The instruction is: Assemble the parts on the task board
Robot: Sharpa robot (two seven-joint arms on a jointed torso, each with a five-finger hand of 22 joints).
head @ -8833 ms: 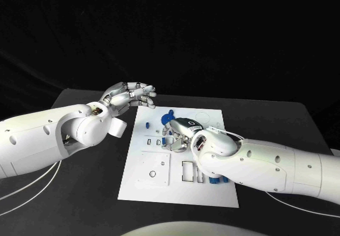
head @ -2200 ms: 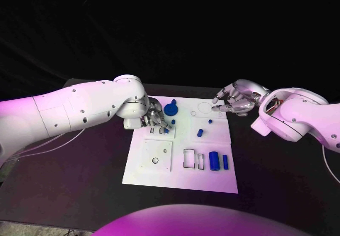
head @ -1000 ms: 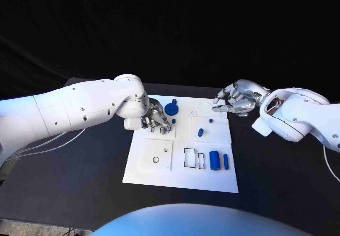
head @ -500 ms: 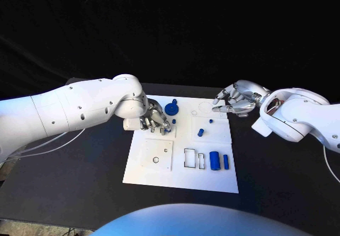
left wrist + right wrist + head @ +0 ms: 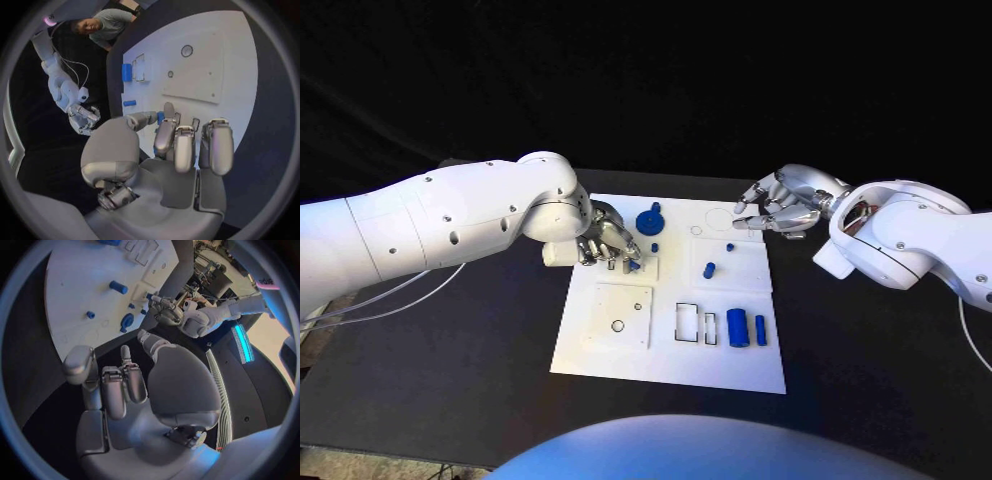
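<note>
The black worktop (image 5: 459, 340) carried the white task board (image 5: 671, 355), a flat rectangular plate lying in its middle with outlined recesses cut into its face. A square white panel (image 5: 619, 315) with a small round hole sat on the board's near left part. Beside it were narrow rectangular slots (image 5: 685, 321), and just right of them two blue cylinders (image 5: 737, 327) lay side by side. A round blue knob-like part (image 5: 649, 219) stood at the far left of the board, and a short blue peg (image 5: 708, 268) lay near the board's middle, with smaller blue studs (image 5: 730, 245) dotted beyond it.

The left hand (image 5: 609, 243), silver and smooth-jointed, reached over the board's left edge; its fingers were curled down, with a small blue part (image 5: 160, 118) between the thumb and fingertips, though I could not tell whether it was truly pinched. The right hand (image 5: 779, 208) hovered at the board's far right corner, fingers loosely curled and apart, holding nothing.
</note>
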